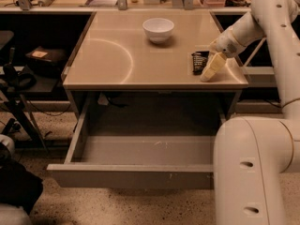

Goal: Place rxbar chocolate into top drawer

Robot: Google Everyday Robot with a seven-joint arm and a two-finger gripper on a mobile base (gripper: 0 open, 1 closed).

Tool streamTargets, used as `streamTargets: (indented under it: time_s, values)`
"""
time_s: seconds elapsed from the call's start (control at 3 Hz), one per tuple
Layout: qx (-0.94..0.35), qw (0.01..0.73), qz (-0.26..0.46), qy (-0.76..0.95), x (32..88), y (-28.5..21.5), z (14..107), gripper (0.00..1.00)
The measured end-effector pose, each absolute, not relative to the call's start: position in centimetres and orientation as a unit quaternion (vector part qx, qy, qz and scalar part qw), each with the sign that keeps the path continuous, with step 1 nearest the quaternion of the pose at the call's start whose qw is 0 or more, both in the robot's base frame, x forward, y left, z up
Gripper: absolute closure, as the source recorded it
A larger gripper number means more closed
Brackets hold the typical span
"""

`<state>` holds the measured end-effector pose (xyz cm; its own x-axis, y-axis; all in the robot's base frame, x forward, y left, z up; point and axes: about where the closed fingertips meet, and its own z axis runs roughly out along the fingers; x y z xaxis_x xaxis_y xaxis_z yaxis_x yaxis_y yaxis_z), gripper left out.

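Angling down toward table (117, 55) | gripper (209, 69) just beside rxbar chocolate (198, 60) | closure: cannot tell | top drawer (131, 176) open

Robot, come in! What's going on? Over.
Gripper at front corner of table, beside snack bar. Bar flat on table. Drawer open below. Bowl out of the way.

the gripper (209, 72) hangs low over the right front part of the table (108, 60), just beside the right edge of the rxbar chocolate (198, 61), which lies flat on the tabletop. a white bowl (158, 29) stands well apart, nearer the back. below, the top drawer (131, 176) is pulled out.
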<state>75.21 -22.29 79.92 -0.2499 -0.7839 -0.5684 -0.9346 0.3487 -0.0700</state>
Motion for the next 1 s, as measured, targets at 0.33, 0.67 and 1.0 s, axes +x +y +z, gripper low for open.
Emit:
streamTargets:
  time_s: [0.33, 0.67, 1.0]
  values:
    - [-0.551, 0.266, 0.143, 0.778, 75.56, -22.11, 79.55, 0.0]
    - [-0.551, 0.266, 0.143, 0.778, 75.56, -22.11, 79.55, 0.19]
    - [-0.551, 0.266, 0.143, 0.778, 75.56, -22.11, 79.55, 0.42]
